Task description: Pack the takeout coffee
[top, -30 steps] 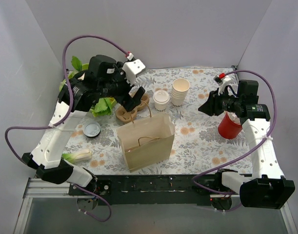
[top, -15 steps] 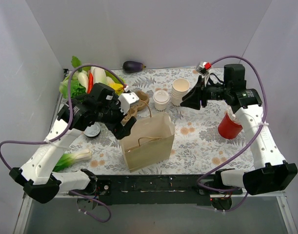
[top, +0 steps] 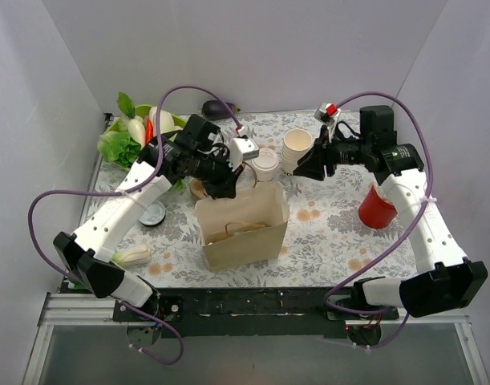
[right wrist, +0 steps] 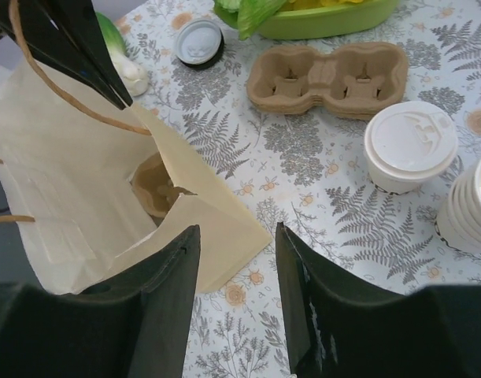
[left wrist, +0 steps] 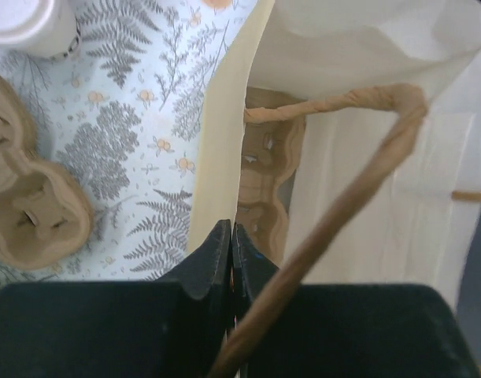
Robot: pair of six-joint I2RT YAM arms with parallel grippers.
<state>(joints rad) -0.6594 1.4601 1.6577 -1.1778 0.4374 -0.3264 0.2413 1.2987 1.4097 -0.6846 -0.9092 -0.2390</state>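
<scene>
The left gripper (left wrist: 230, 240) has its fingers pressed together on the top edge of the paper bag (top: 245, 233), pinching the paper at the rim's rear left corner. The bag stands upright with its mouth open. Its twisted handle (left wrist: 342, 201) slants past just to the right of those fingers. Beyond the fingertips, down inside the bag, lies a cardboard cup tray (left wrist: 265, 185) (whether it sits flat on the bottom cannot be told).

The coffee cup (right wrist: 409, 146), with its lid on, stands on the table (right wrist: 303, 150) outside the bag. In the left wrist view it is ahead of the left gripper and off to its left, apart from the fingers. A stack of cup trays (right wrist: 327, 79) lies on the table to the left of that gripper, near the coffee cup but not touching it.

The right gripper (right wrist: 237, 228) is spread, with nothing between its fingers. It hangs above the table just beyond the bag's rear right corner, and a folded flap of the bag's rim shows below its tips. From this gripper the coffee cup is ahead and to the right, untouched. A stack of lidless cups (right wrist: 472, 205) stands farther right, just beside the coffee cup. A red cup (top: 378, 207) stands back from the right gripper, beside that arm.
</scene>
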